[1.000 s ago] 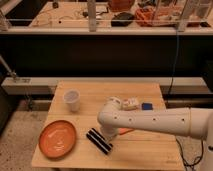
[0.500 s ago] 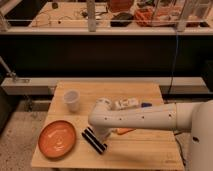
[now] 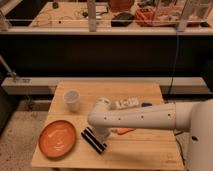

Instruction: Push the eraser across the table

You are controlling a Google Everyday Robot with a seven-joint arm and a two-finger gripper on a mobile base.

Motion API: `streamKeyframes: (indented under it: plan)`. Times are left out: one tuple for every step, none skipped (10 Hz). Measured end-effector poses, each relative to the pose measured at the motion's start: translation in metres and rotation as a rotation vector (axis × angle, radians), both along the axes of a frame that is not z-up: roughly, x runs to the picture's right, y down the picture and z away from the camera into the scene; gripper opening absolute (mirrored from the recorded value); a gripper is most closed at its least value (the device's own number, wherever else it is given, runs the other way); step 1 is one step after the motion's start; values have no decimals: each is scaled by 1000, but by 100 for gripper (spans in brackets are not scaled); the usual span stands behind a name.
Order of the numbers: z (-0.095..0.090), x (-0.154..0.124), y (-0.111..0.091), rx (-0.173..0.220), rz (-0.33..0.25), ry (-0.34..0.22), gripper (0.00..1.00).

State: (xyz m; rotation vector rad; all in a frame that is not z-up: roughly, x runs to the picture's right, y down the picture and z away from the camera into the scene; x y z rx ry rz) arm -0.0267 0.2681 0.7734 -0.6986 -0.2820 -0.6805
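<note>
My arm [image 3: 145, 117] looks like smooth white plastic with a slight sheen, and my tool [image 3: 100, 137] sits down by the eraser [image 3: 93, 139], which looks like matt black with a pale stripe. The surface [image 3: 145, 150] is pale wood planks, fairly matt. Near its left edge there's a smooth orange plate [image 3: 57, 138] and a white cup [image 3: 72, 100], maybe plastic.

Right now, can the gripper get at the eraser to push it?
Probably yes. The gripper is down at the eraser on the table, with nothing between; contact itself is hidden by the arm.
</note>
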Motion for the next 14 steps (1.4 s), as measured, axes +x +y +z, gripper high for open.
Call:
streamKeyframes:
  plan:
    - [1,-4,-1,1,-3,-4,2]
    - [-1,-4,-2,2,-2,-4,2]
    - [-1,-4,-2,1,-3,-3,2]
    - [-1,-3,-2,1,-2,-3,2]
    - [2,-7,-2,2,-9,-6,2]
    - [3,-13,-2,4,-15,-11,2]
    - [2,-11,-4,5,-11,-10,2]
    - [2,-11,-4,4,-11,-9,2]
    - [1,-11,-4,4,-12,-9,2]
    - [2,-12,-4,4,-14,-9,2]
    - [5,-17,-4,6,-20,-15,2]
    - [5,-17,-5,7,-20,-16,2]
    - [3,-18,-6,7,-20,-16,2]
    - [3,-17,-6,8,-19,-15,2]
